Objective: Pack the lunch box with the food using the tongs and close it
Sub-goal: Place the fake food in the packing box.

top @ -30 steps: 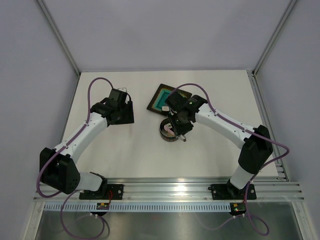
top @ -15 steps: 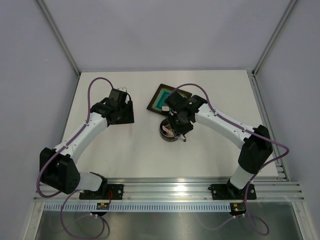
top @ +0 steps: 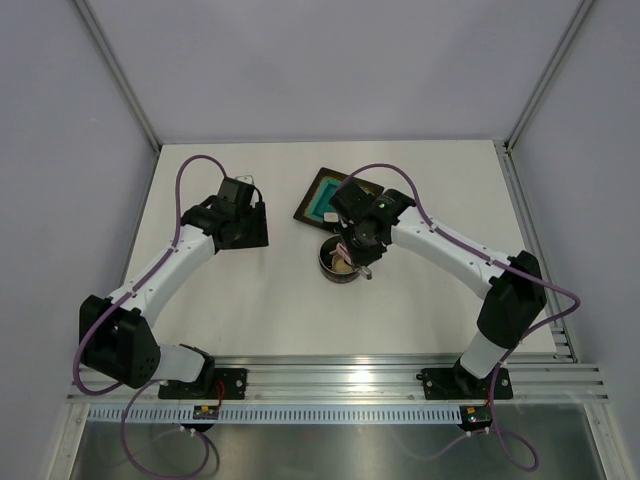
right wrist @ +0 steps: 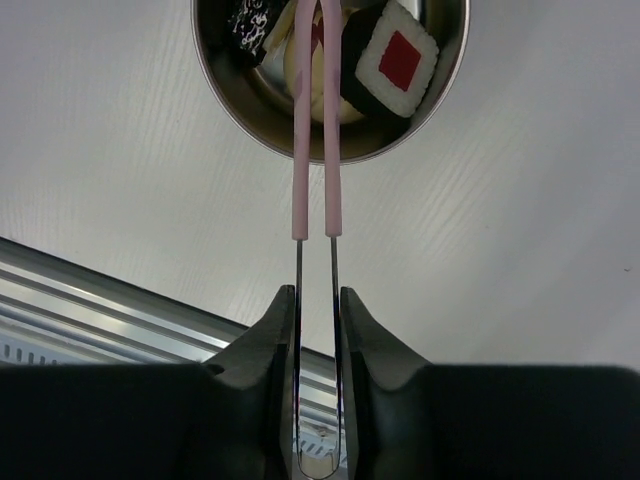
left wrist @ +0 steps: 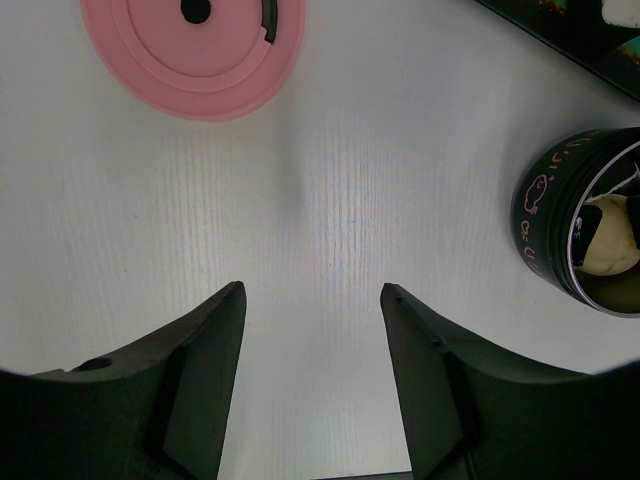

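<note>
Two arms split the work: the right gripper (right wrist: 315,300) clamps the pink-tipped tongs (right wrist: 315,150), tips down inside the steel lunch box (right wrist: 412,118) among the food (right wrist: 397,58), while the left gripper (left wrist: 312,290) hangs open near the pink lid (left wrist: 190,55), seemingly ready to close it.

Note the white table (top: 250,300): in the left wrist view its matte surface shows a fine grain. On its far half you will find a square tray (top: 320,203), dark-rimmed with a teal centre. It lies flat and is turned askew to the table edges, and only part of it is exposed. A slotted aluminium rail (top: 340,378) runs along the near edge, with a brushed metal sheet (top: 340,445) nearer the camera. Pale grey walls (top: 330,60) enclose the table on three sides, and slanting metal struts (top: 115,70) mark the two back corners.
</note>
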Robot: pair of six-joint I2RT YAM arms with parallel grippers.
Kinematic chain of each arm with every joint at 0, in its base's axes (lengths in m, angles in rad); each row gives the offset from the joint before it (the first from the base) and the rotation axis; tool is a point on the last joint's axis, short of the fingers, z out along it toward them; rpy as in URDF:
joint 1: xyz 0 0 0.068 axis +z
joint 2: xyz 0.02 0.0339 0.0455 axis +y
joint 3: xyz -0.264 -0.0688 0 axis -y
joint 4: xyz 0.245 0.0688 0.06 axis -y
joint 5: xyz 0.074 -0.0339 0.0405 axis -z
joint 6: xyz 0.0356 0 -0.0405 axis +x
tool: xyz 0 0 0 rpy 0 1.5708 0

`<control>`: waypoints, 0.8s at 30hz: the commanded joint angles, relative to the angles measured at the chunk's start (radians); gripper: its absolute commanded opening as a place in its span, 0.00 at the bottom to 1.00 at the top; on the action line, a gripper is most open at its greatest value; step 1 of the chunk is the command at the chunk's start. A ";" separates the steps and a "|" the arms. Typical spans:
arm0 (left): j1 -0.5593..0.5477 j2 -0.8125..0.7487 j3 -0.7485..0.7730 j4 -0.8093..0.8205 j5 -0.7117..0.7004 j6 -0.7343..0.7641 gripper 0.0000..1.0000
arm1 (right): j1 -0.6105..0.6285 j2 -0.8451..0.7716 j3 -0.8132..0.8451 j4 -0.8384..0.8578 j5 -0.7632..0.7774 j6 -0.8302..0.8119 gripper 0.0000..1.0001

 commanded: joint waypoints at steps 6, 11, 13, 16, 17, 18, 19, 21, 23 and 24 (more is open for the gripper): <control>0.006 -0.022 -0.009 0.038 0.004 0.003 0.60 | 0.009 -0.078 0.074 0.041 0.180 0.020 0.13; 0.004 -0.028 -0.011 0.035 0.003 0.005 0.60 | -0.085 -0.113 0.053 0.053 0.272 0.033 0.11; 0.004 -0.033 -0.011 0.037 0.003 0.005 0.60 | -0.180 -0.150 -0.002 0.105 0.266 0.040 0.11; 0.006 -0.036 -0.017 0.040 0.006 0.005 0.60 | -0.276 -0.173 -0.090 0.193 0.285 0.059 0.11; 0.006 -0.036 -0.018 0.041 0.007 0.005 0.60 | -0.325 -0.179 -0.110 0.215 0.292 0.065 0.11; 0.004 -0.037 -0.020 0.041 0.010 0.003 0.60 | -0.349 -0.179 -0.151 0.240 0.300 0.077 0.11; 0.006 -0.037 -0.018 0.041 0.012 0.001 0.60 | -0.366 -0.176 -0.173 0.295 0.315 0.085 0.11; 0.004 -0.044 -0.018 0.041 0.012 0.003 0.60 | -0.420 -0.170 -0.235 0.353 0.332 0.111 0.12; 0.006 -0.048 -0.017 0.040 0.010 0.005 0.60 | -0.457 -0.158 -0.278 0.442 0.340 0.131 0.12; 0.004 -0.050 -0.015 0.038 0.009 0.005 0.60 | -0.468 -0.152 -0.317 0.473 0.340 0.149 0.13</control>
